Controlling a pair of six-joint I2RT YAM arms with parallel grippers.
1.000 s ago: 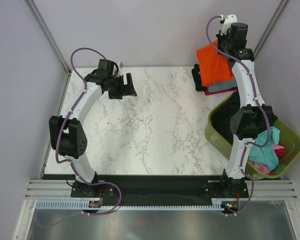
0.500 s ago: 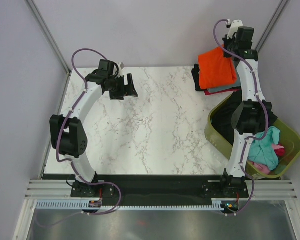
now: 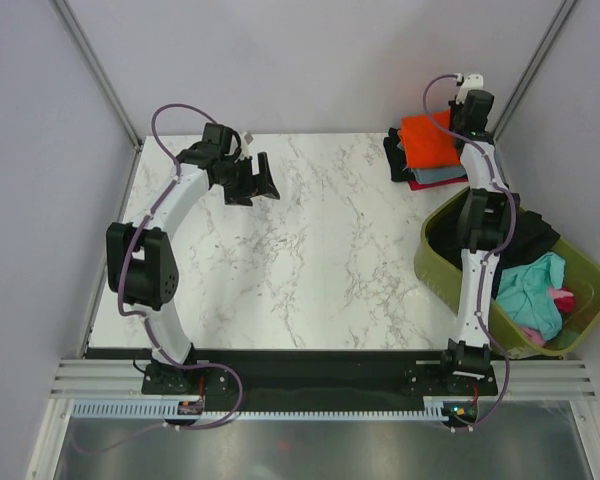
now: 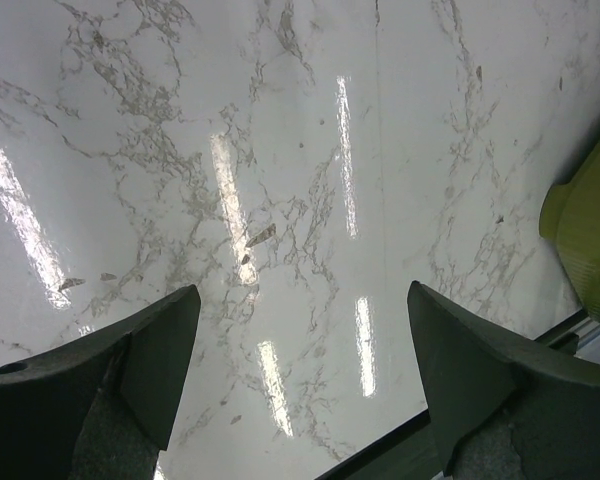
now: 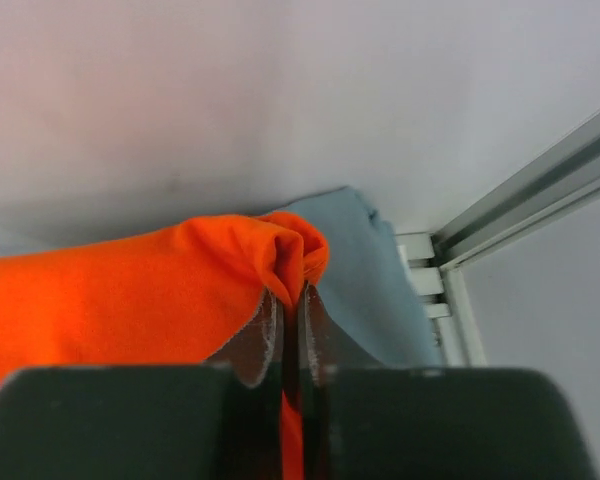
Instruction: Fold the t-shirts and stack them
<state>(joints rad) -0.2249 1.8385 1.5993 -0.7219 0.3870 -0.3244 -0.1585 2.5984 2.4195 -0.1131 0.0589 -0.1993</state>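
The folded bright orange t-shirt (image 3: pixel 427 141) lies on top of a stack at the table's far right corner, over a grey-blue shirt (image 3: pixel 442 176), a red one (image 3: pixel 427 185) and a black one (image 3: pixel 395 155). My right gripper (image 3: pixel 458 122) is shut on the orange shirt's edge (image 5: pixel 290 255) at the far side of the stack; the grey-blue shirt (image 5: pixel 370 270) shows just beside it. My left gripper (image 3: pixel 258 180) is open and empty above the far left of the marble table (image 3: pixel 310 250), its fingers (image 4: pixel 140 350) spread wide.
An olive-green basket (image 3: pixel 440 280) stands at the right, holding teal (image 3: pixel 530 290), pink (image 3: pixel 560 298) and black (image 3: pixel 525 235) clothes. Its rim shows in the left wrist view (image 4: pixel 585 225). Grey walls and a metal frame post (image 5: pixel 520 195) close in the far right corner.
My right gripper has carried the orange shirt back and down from the air onto the stack. The left arm has shifted slightly right.
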